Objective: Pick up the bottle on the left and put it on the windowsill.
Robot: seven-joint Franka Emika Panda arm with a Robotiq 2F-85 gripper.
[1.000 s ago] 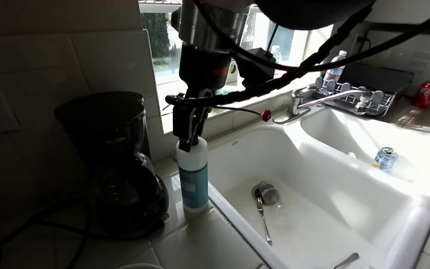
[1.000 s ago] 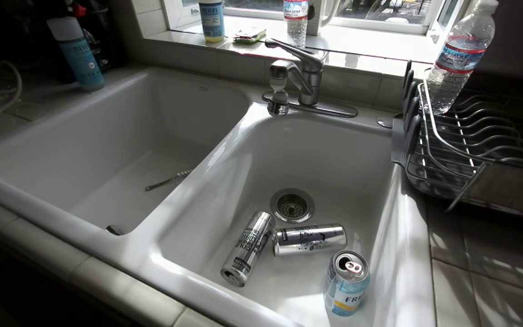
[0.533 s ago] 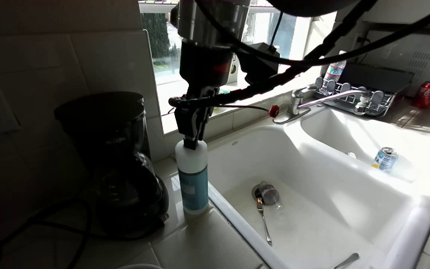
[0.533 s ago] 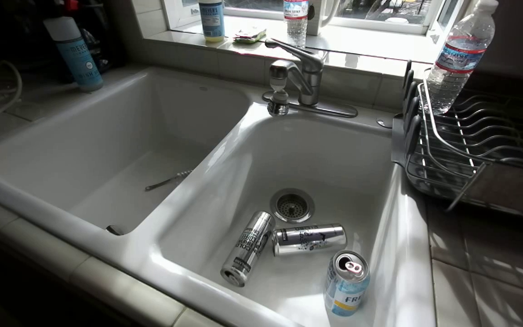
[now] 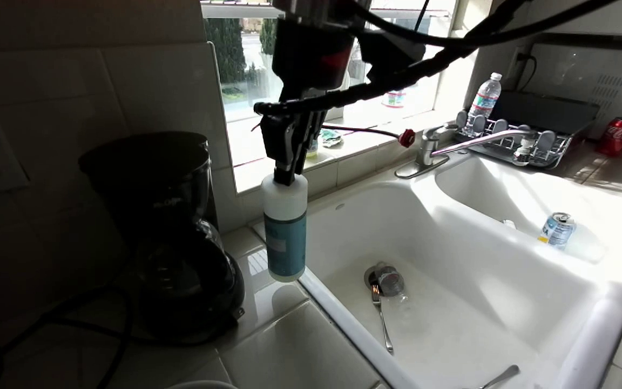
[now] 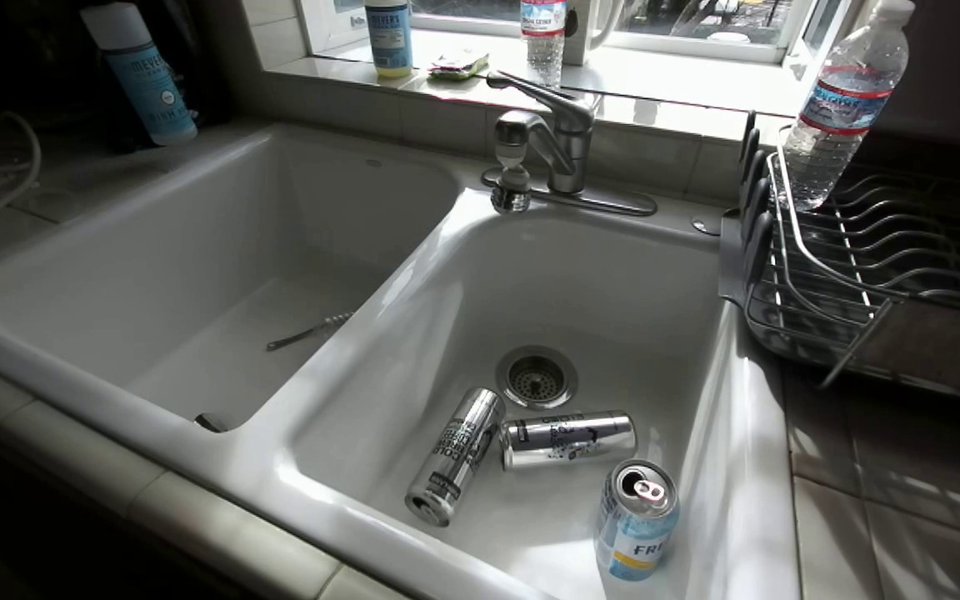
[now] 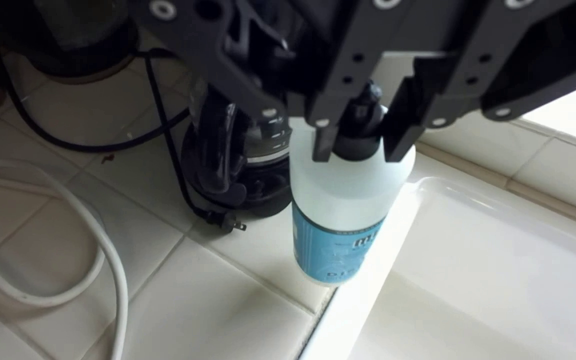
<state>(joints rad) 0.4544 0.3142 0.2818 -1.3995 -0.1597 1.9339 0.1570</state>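
The bottle, with a teal-blue lower body and white shoulder, is in both exterior views [image 5: 285,243] [image 6: 151,92] and in the wrist view [image 7: 340,235]. It hangs almost upright, raised off the tiled counter beside the sink's edge. My gripper [image 5: 286,177] is shut on the bottle's dark cap at the top; in the wrist view the gripper [image 7: 361,152] has one finger on each side of the cap. The gripper is not clearly seen in an exterior view, where the top of the bottle is dark. The pale windowsill [image 5: 367,145] runs behind the sink; it also shows here [image 6: 688,83].
A black coffee maker [image 5: 165,227] stands close beside the bottle. The sill holds a blue bottle [image 6: 391,42], a green packet [image 6: 458,64] and a water bottle [image 6: 543,42]. The faucet [image 6: 567,137] rises before the sill. The white double sink [image 5: 430,227] lies alongside.
The gripper has closed on the cap and moved up and slightly toward the sink. The bottle has risen with it from the counter. The other things have not moved.
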